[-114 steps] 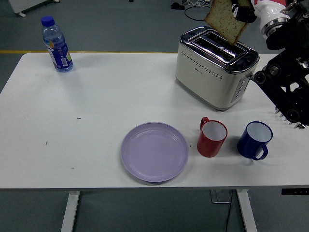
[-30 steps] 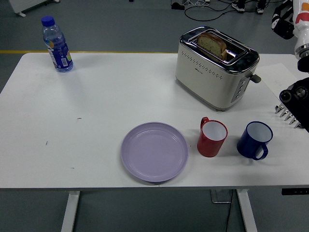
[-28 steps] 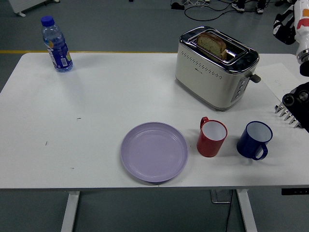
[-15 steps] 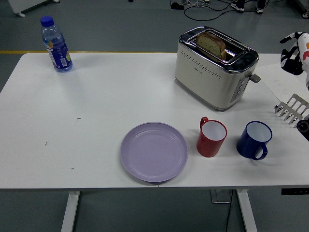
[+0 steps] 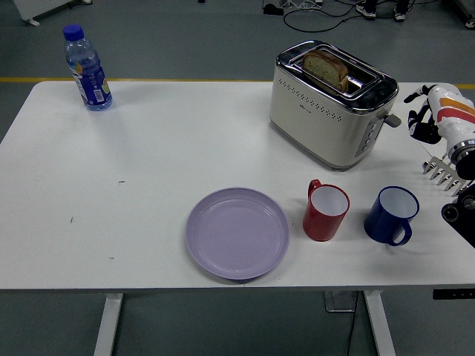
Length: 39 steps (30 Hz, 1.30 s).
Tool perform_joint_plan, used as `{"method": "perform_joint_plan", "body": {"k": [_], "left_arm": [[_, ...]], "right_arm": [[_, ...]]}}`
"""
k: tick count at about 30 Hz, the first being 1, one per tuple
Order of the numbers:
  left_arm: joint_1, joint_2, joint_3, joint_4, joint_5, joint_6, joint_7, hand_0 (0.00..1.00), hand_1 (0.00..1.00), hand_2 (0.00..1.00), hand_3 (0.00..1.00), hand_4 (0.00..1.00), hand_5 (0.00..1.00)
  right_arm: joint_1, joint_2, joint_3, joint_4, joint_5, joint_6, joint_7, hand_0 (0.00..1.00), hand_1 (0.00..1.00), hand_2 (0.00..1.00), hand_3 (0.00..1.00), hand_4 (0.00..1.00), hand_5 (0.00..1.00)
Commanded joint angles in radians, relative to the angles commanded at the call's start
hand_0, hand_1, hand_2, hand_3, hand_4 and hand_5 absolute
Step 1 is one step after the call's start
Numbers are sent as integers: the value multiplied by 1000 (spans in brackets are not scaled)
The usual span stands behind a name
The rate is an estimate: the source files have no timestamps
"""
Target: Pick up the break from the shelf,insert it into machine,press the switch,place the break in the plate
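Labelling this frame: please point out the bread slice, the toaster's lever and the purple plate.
bread slice (image 5: 325, 67), head view, its top crust.
toaster's lever (image 5: 392, 120), head view, its knob.
purple plate (image 5: 194, 222), head view, left rim.

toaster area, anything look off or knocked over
Nothing stands out. The bread sits in a slot of the toaster, top poking out. Both mugs, the plate and the bottle stand upright, nothing spilled.

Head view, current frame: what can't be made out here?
- Bread: lower part hidden inside the toaster slot.
- Toaster lever: too small to tell whether it is pressed down.
- Right hand: at the right edge, arm cut off; finger pose unclear.
- Rack: partly cut off and covered by the arm.
- Left arm: out of frame.
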<state>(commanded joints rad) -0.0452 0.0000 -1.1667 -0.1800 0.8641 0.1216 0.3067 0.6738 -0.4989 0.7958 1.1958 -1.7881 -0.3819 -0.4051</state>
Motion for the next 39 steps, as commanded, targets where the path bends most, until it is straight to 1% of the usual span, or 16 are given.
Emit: {"method": "perform_joint_plan", "body": {"k": [3,8,17,29,39], "left_arm": [[0,0,1,0,-1,0,-1,647,665,734,816,622,998],[-1,0,-4,0,7,0,0,647,665,733,814,622,998],[-2,0,-2,0,9,-1,1,647,665,733,813,621,998],[-3,0,0,0,12,-1,1,647,664,732,812,620,998],[3,0,-1,0,20,-1,4,647,664,732,812,620,998]], "right_arm": [[-1,0,-3,-1,1,1,0,262,217,328,634,464,2],[-2,15,-18,-7,1,4,-1,261,222,331,634,461,2],[3,47,-41,-48,13,4,6,261,222,334,630,453,2],[-4,59,-42,-84,34,-3,16,258,223,334,626,451,2],[-18,91,-44,-122,59,-31,36,257,222,333,621,452,2]]}}
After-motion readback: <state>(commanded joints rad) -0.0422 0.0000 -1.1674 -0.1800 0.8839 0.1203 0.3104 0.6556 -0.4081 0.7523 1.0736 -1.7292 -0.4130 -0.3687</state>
